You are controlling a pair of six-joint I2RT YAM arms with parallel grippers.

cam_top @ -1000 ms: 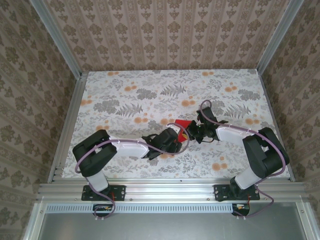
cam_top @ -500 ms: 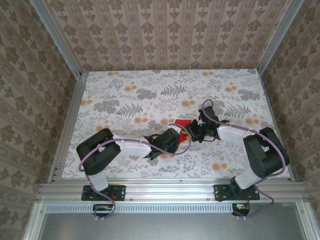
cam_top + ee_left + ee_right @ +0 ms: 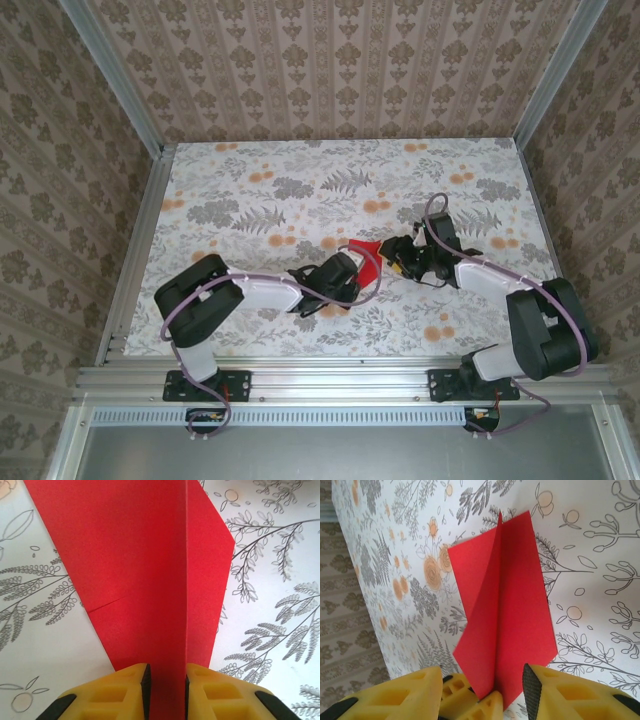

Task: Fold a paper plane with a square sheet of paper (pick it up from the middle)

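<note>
**A:** From overhead, where is it?

**B:** The folded red paper (image 3: 368,250) lies right of centre and a little below the middle of the floral table (image 3: 300,170). The left gripper (image 3: 352,272) meets it from the lower left and the right gripper (image 3: 400,258) from the right. The two tips are close together.

**A:** Any room around it?

**B:** Plenty. The whole upper half of the table is bare up to the back wall (image 3: 330,70). The side rails (image 3: 135,250) are well apart from the paper.

**A:** And the left wrist camera?

**B:** The folded red paper (image 3: 145,570) runs from the top of the frame down to the bottom centre. A sharp straight fold edge runs vertically just right of the middle, and a slanted edge cuts in at the upper right. A faint crease crosses the left part. The left gripper (image 3: 165,672) is closing on the narrow red strip, with the yellow fingers (image 3: 125,687) standing on both sides. Bare table (image 3: 270,630) shows on either side.

**A:** The right wrist?

**B:** The folded red paper (image 3: 515,605) sits in the centre, with one flap raised along the middle crease and coming to a point at the top. The right gripper (image 3: 482,675) is released. Its fingers (image 3: 570,695) stand apart at the bottom of the frame with the paper's lower edge between them. A smaller yellow block (image 3: 470,705) sits low between them, and it belongs to the left gripper. The table (image 3: 600,555) is clear to the right, and its edge meets the wall (image 3: 340,630) on the left.
</note>
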